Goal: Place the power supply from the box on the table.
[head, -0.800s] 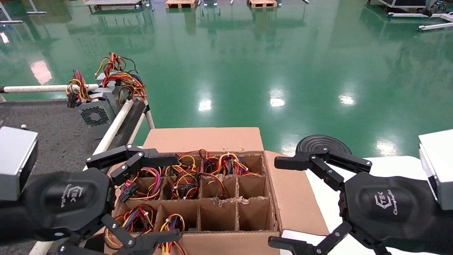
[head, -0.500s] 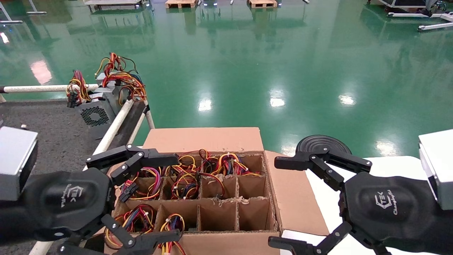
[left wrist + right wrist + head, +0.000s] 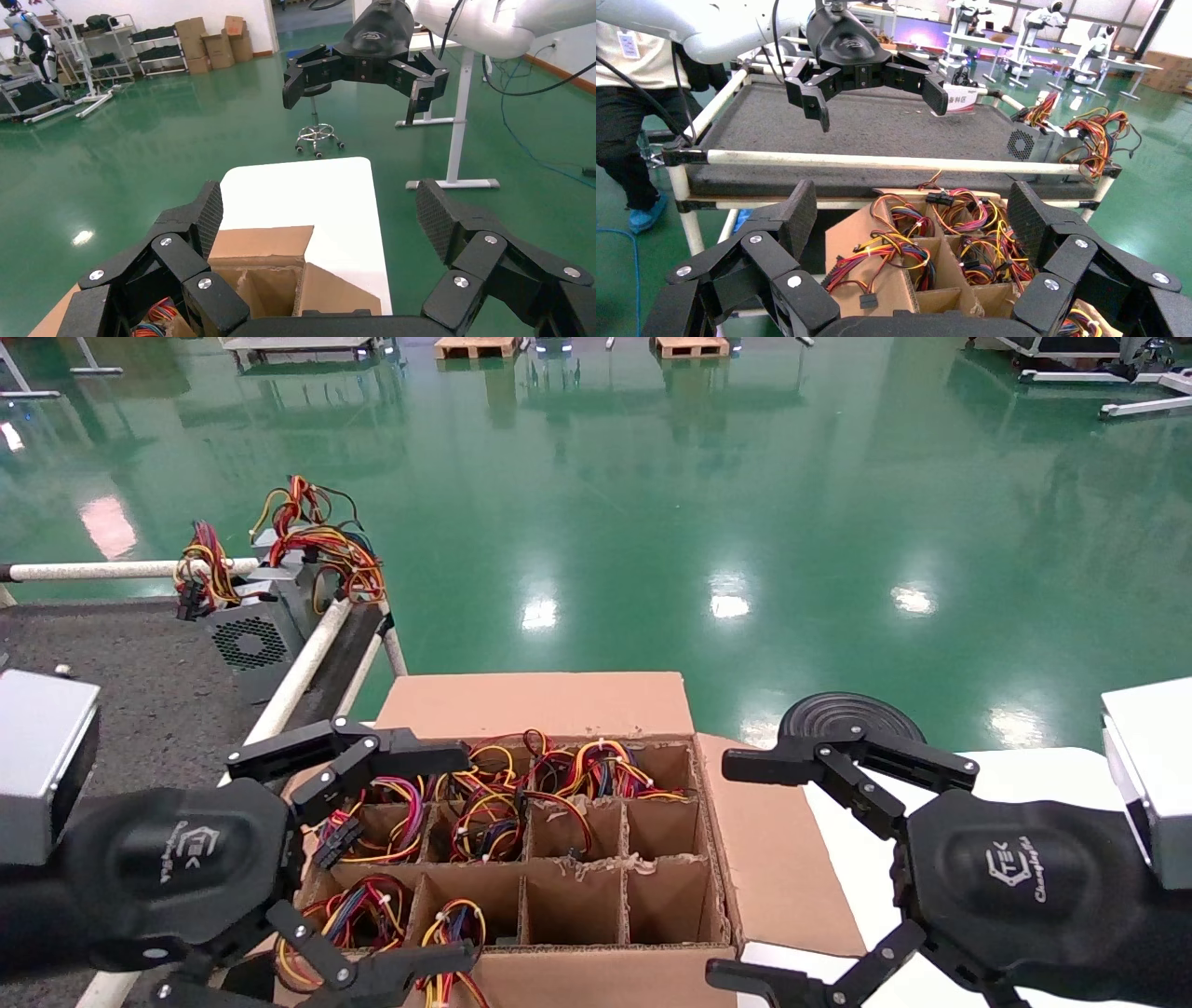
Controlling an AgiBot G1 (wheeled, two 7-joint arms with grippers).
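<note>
Two open claws, with the left one nearer the wired cells.

Power supply [image 3: 368, 910] units sit as wire bundles in the lower-left cells of the box [image 3: 549, 859], low centre of the head view; the left gripper [image 3: 358, 859], jaws spread, hangs over that side, so it looks the likelier picker. Right gripper [image 3: 792, 873], also spread, hovers past the box's right edge. Dark table [image 3: 140, 682] lies at left.
</note>
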